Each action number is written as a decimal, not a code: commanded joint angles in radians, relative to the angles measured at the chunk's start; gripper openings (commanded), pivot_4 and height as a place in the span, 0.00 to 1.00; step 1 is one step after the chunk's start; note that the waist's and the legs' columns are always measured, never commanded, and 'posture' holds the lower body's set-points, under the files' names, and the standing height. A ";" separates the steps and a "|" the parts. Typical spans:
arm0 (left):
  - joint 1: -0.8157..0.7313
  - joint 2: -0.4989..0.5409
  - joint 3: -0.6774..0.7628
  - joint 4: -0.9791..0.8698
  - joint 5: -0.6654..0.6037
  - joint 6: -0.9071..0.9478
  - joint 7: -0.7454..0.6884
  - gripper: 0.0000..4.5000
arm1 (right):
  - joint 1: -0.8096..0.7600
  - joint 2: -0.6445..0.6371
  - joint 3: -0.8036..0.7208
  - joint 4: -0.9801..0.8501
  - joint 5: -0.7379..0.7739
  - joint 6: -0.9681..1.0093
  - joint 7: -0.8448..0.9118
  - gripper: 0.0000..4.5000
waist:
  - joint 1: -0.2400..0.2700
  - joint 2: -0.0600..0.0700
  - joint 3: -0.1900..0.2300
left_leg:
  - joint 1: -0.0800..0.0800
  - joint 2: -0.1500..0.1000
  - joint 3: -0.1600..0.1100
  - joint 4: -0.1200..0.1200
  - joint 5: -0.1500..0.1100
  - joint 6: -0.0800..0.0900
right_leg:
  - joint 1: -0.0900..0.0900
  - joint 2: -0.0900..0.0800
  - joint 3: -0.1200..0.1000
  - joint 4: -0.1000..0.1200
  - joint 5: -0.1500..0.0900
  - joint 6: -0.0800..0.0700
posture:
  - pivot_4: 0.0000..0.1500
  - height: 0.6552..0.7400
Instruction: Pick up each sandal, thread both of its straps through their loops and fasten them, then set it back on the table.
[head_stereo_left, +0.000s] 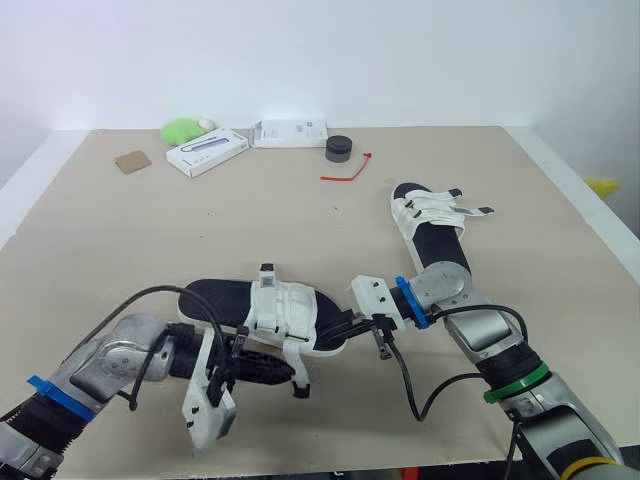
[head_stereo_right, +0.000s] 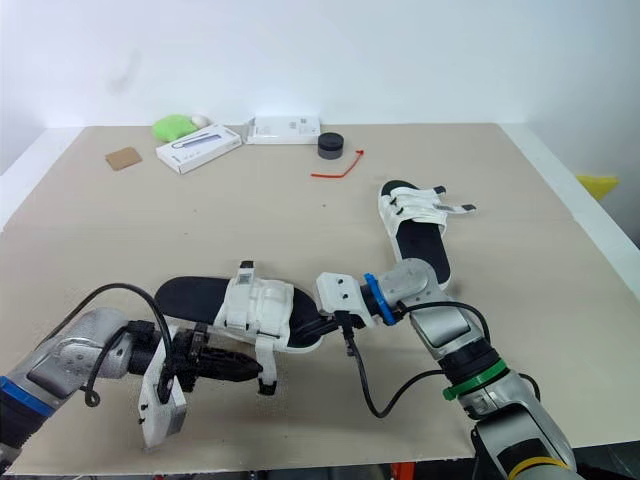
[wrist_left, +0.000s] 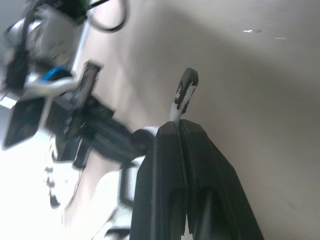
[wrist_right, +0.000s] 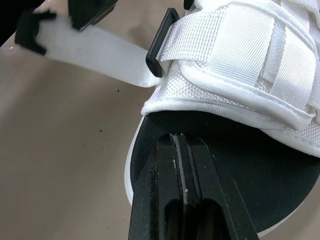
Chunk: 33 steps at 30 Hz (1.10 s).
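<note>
The near sandal (head_stereo_left: 268, 312), black sole with white straps, lies at the table's front, between my two arms. My left gripper (head_stereo_left: 290, 373) is shut on the free end of its front strap (wrist_left: 186, 90), a white band with a black tip that sticks out past the fingertips. In the right wrist view this strap (wrist_right: 95, 52) runs out from a black loop (wrist_right: 160, 47) on the sandal's side. My right gripper (wrist_right: 180, 137) is shut, its tips resting on the sandal's sole at one end. The second sandal (head_stereo_left: 430, 222) lies further back on the right, its straps loose.
Along the far edge sit a green object (head_stereo_left: 181, 130), two white boxes (head_stereo_left: 207, 152) (head_stereo_left: 290, 132), a black round puck (head_stereo_left: 339, 149), a red tie (head_stereo_left: 347, 173) and a brown square (head_stereo_left: 132, 161). Cables loop beside both wrists.
</note>
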 joint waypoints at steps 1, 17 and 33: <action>0.000 0.005 0.014 -0.039 -0.083 0.071 0.001 0.02 | 0.005 -0.013 0.009 -0.012 -0.011 0.007 0.006 0.00 | 0.000 0.000 0.000 | 0.000 0.000 0.000 0.000 0.000 0.000 | 0.000 0.000 0.000 0.000 0.000 0.000 | 1.00 1.00; -0.131 -0.039 0.192 -0.226 -0.933 1.324 -0.003 0.02 | -0.010 -0.004 0.014 0.010 -0.016 -0.004 0.008 0.00 | -0.001 0.000 0.000 | -0.001 0.000 -0.004 0.001 0.000 0.000 | 0.000 0.004 0.000 0.001 -0.001 0.002 | 1.00 1.00; -0.279 -0.178 0.293 -0.049 -1.028 1.758 0.025 0.02 | -0.004 -0.002 0.012 0.003 -0.017 0.000 -0.004 0.00 | -0.002 0.000 0.000 | -0.001 -0.002 -0.005 0.002 0.001 -0.002 | 0.000 0.004 0.000 0.002 0.000 0.000 | 1.00 1.00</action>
